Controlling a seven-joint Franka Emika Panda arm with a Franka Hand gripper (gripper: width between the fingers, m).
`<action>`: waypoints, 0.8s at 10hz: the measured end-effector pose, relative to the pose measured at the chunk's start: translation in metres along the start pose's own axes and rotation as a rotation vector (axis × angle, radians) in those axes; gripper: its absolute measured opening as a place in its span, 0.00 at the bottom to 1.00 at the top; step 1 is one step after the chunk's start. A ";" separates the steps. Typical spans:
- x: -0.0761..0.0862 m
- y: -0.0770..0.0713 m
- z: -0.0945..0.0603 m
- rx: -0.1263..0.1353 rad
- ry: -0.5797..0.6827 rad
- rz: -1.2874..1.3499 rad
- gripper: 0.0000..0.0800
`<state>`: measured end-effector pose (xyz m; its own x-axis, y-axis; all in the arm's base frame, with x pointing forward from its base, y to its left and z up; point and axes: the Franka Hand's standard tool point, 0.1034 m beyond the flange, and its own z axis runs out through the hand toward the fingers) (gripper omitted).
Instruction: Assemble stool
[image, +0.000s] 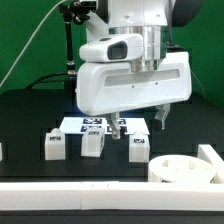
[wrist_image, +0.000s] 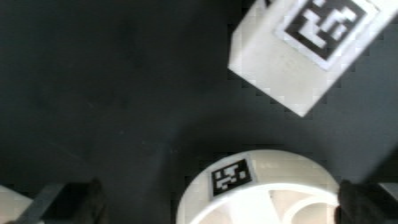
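Three small white stool legs with square tags stand in a row on the black table: one (image: 55, 146), one (image: 92, 143) and one (image: 138, 150). The round white seat (image: 185, 170) lies at the exterior view's lower right. My gripper (image: 140, 128) hangs open just above the third leg. In the wrist view this leg (wrist_image: 258, 190) shows as a rounded white piece with a tag between my two dark fingers (wrist_image: 63, 205), and nothing is gripped. Another tagged leg (wrist_image: 302, 45) lies farther off.
The marker board (image: 85, 125) lies flat behind the legs. A long white wall strip (image: 100, 195) runs along the near edge of the table, with a raised end (image: 210, 155) beside the seat.
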<state>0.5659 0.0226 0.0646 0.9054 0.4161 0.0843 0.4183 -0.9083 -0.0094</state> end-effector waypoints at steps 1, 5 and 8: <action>0.000 0.000 0.000 0.005 0.006 0.155 0.81; -0.007 -0.004 0.013 0.003 0.016 0.623 0.81; -0.009 -0.008 0.014 0.024 -0.016 0.649 0.81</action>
<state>0.5554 0.0265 0.0496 0.9755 -0.2166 0.0391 -0.2133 -0.9740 -0.0759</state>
